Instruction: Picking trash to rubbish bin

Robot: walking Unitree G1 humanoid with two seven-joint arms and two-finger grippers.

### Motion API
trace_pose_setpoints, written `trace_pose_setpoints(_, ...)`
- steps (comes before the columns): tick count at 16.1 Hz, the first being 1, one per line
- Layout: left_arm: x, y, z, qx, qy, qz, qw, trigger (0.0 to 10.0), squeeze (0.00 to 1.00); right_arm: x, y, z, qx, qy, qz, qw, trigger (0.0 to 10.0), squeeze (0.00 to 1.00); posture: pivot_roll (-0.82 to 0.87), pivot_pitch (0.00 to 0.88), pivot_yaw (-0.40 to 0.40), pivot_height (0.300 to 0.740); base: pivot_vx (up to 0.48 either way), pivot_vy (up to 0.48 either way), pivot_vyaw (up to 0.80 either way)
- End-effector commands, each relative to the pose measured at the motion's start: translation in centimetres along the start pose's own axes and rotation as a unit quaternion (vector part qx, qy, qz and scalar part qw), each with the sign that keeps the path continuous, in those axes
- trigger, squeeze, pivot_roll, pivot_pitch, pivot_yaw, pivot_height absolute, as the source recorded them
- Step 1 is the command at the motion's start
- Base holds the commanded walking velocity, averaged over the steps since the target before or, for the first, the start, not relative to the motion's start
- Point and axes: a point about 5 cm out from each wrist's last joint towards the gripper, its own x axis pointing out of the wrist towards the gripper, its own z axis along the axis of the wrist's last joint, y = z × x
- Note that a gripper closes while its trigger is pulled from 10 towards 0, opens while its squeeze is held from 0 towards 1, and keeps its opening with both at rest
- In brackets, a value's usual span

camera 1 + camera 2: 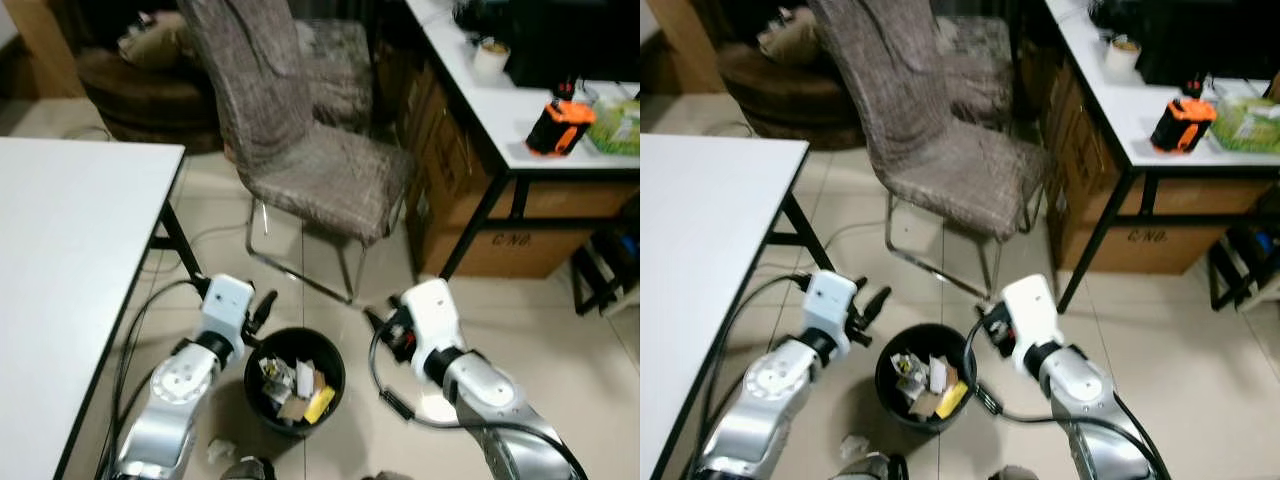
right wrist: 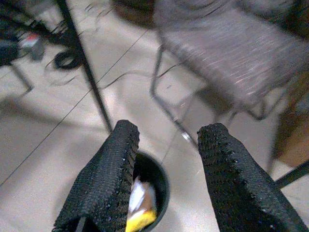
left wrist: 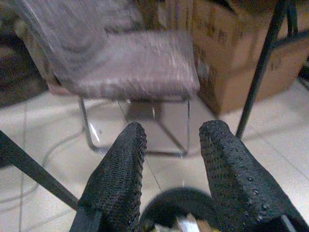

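A black round rubbish bin [image 1: 294, 381] stands on the tiled floor between my two arms, holding several scraps of paper and a yellow piece [image 1: 319, 404]. My left gripper [image 1: 263, 305] hovers at about table-top height, up and to the left of the bin, open and empty. My right gripper [image 1: 378, 322] hangs to the right of the bin, also open with nothing between its fingers [image 2: 111, 179]. The bin's rim [image 3: 181, 198] appears beneath the left fingers in the left wrist view. A small crumpled white scrap [image 1: 219, 450] lies on the floor by the bin's lower left.
A grey fabric chair [image 1: 300, 150] on a chrome frame stands straight ahead. A white table [image 1: 70, 260] with black legs is at the left. A white desk [image 1: 500, 90] with an orange tool [image 1: 560, 125] and cardboard boxes [image 1: 500, 215] beneath is at the right. Black cables trail from both arms.
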Motion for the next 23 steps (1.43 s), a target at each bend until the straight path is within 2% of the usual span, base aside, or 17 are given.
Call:
trace_pose_setpoints(1, -0.2, -0.1, 0.3, -0.003, 0.003, 0.001, 1.000, 10.0, 0.00, -0.1, -0.5, -0.1, 0.008, -0.002, -0.016, 1.000, 10.0, 0.00, -0.09, 0.035, -0.001, 0.740, 0.000, 0.000, 0.00)
trace_pose_setpoints(2, -0.3, -0.1, 0.9, -0.004, -0.004, 0.003, 1.000, 10.0, 0.00, -0.1, -0.5, 0.3, 0.006, -0.010, -0.019, 1.000, 10.0, 0.00, -0.08, 0.033, 0.000, 0.740, 0.000, 0.000, 0.00)
trace_pose_setpoints(5, -0.9, 0.2, 4.3, -0.002, -0.038, 0.012, 0.999, 10.0, 0.00, -0.6, -0.5, 4.0, 0.037, -0.094, -0.040, 0.994, 10.0, 0.00, -0.08, 0.024, 0.001, 0.740, 0.000, 0.000, 0.00)
trace_pose_setpoints(6, -1.0, 0.2, 4.7, 0.000, -0.043, 0.014, 0.999, 10.0, 0.00, -0.6, -0.5, 4.3, 0.038, -0.101, -0.041, 0.993, 10.0, 0.00, -0.08, 0.022, 0.000, 0.740, 0.000, 0.000, 0.00)
trace_pose_setpoints(7, -0.8, 0.4, 6.3, -0.005, -0.064, 0.022, 0.998, 10.0, 0.00, -0.6, -0.4, 5.0, 0.038, -0.116, -0.038, 0.992, 10.0, 0.00, -0.07, 0.020, -0.006, 0.740, 0.000, 0.000, 0.00)
trace_pose_setpoints(10, -0.8, 0.8, 8.2, -0.010, -0.080, 0.028, 0.996, 10.0, 0.00, -0.5, -0.1, 5.7, 0.041, -0.126, -0.031, 0.991, 10.0, 0.00, -0.07, 0.015, -0.010, 0.740, 0.000, 0.000, 0.00)
trace_pose_setpoints(19, -0.8, 0.8, 8.8, -0.004, -0.069, 0.032, 0.997, 10.0, 0.00, -0.3, 0.1, 6.0, 0.034, -0.129, -0.024, 0.991, 10.0, 0.00, -0.06, 0.000, -0.017, 0.740, 0.000, 0.000, 0.00)
trace_pose_setpoints(23, -0.8, 0.8, 8.9, 0.001, -0.069, 0.032, 0.997, 10.0, 0.00, -0.1, 0.2, 5.9, 0.033, -0.128, -0.020, 0.991, 10.0, 0.00, -0.06, 0.000, -0.018, 0.740, -0.288, 0.000, 0.00)
